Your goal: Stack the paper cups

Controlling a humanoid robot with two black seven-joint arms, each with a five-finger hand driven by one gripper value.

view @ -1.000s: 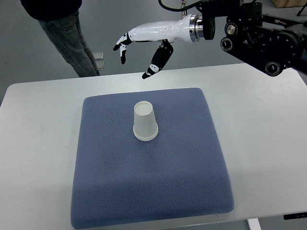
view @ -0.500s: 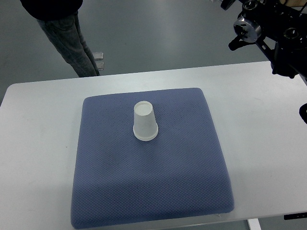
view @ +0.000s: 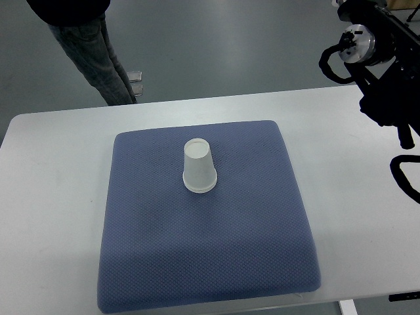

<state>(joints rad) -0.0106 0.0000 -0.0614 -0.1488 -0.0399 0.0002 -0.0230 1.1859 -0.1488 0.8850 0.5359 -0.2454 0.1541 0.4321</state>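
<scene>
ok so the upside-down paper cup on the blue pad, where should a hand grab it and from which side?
Judging by its pose, wrap the tapered side wall of the paper cup around mid-height, coming in sideways from the right, where the right arm enters. It stands rim-down on the blue pad, so the rim offers no hold, and the space around it is free.

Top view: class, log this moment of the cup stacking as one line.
cups: upside-down stack on blue pad | table: white | right arm: top right, hand out of frame | left arm: unseen | person: behind table
</scene>
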